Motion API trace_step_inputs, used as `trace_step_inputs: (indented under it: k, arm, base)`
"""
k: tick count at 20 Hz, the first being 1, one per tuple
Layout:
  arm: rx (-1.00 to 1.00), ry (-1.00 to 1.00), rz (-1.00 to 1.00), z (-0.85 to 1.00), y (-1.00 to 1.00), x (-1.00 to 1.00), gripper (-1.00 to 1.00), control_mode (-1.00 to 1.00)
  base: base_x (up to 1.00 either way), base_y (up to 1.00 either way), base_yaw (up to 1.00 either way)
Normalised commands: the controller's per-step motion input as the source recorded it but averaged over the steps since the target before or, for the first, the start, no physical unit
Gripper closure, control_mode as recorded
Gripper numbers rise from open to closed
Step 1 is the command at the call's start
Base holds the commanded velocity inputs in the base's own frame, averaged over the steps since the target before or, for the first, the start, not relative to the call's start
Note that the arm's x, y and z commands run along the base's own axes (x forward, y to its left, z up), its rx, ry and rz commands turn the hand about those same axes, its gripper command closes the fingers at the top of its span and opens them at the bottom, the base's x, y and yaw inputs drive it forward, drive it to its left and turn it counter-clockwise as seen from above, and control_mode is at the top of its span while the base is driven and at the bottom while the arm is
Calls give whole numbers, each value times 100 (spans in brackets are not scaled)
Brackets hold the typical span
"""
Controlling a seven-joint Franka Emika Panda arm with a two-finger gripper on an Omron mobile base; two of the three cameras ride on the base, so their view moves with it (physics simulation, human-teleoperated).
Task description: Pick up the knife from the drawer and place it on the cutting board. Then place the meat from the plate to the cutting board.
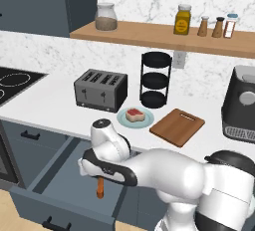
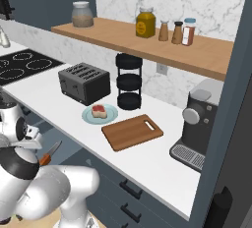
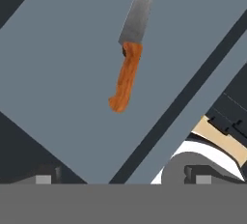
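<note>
The drawer [image 1: 59, 171] stands pulled out below the counter, and the knife [image 3: 128, 59] lies flat on its grey floor [image 3: 67, 73]. The orange-brown handle [image 1: 100, 187] shows under my hand, and the blade [image 2: 55, 147] points away. My gripper [image 3: 123, 178] hangs open above the drawer, a little short of the handle end, with nothing between its fingertips. On the counter the meat [image 1: 133, 114] rests on the pale plate [image 1: 144, 121]. Right of the plate lies the wooden cutting board [image 1: 178, 126], bare.
A toaster [image 1: 101, 90] and a black tiered rack [image 1: 155, 79] stand behind the plate. A coffee machine [image 1: 241, 105] is at the right, a stove [image 1: 12, 83] at the left. A shelf [image 1: 149, 35] with jars hangs above the counter.
</note>
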Motion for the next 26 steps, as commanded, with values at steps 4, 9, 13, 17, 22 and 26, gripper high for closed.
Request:
trace_step_inputs:
  k: [4,9,13,17,22,26]
  arm:
    - [-3,2,-2,-29,0,25,-100,-100]
    - [-1,3,-2,-33,0,28,-100,-100]
    - [0,4,-3,-31,0,18,-100,-100]
    - [0,5,-5,-35,5,21,-100,-100]
    - [0,10,-5,-33,0,19,-100,-100]
    - [-1,5,-6,-17,14,12,-100,-100]
  base:
    - [0,0,0]
    - [0,0,0]
    - [0,0,0]
    - [0,0,0]
    - [0,0,0]
    - [0,0,0]
